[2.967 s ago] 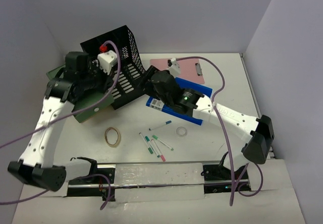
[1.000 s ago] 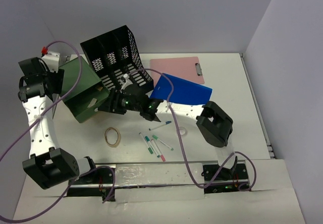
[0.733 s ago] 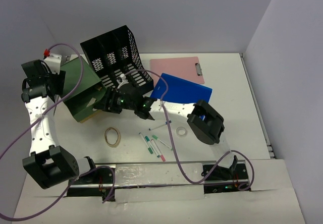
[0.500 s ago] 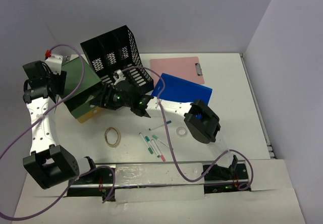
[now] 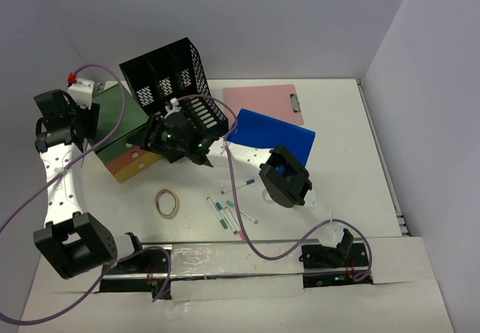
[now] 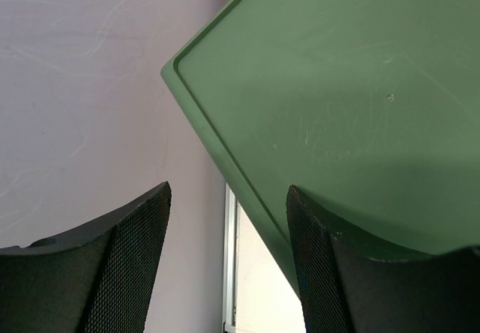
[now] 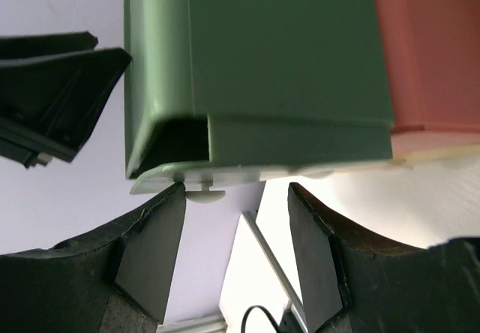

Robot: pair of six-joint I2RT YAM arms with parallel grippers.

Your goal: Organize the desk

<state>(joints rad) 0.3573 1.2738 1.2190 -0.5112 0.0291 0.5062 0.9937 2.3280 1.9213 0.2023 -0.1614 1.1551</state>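
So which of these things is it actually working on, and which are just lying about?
In hand: a small drawer unit, green on top, with the left jaws and right jaws open at its edges; likely the black mesh rack too.
Lying about on the desk: markers, tape ring, pink clipboard, blue folder.

A green board (image 6: 345, 100) with a rounded corner fills the right side. The left gripper (image 6: 228, 192) has its fingers spread beneath it, and a pale wall (image 6: 82, 85) lies left.

The desk (image 5: 337, 123) is white, rack (image 5: 161, 74) black and perforated, drawer unit green, folder (image 5: 274, 132) blue, clipboard (image 5: 259, 97) pink.
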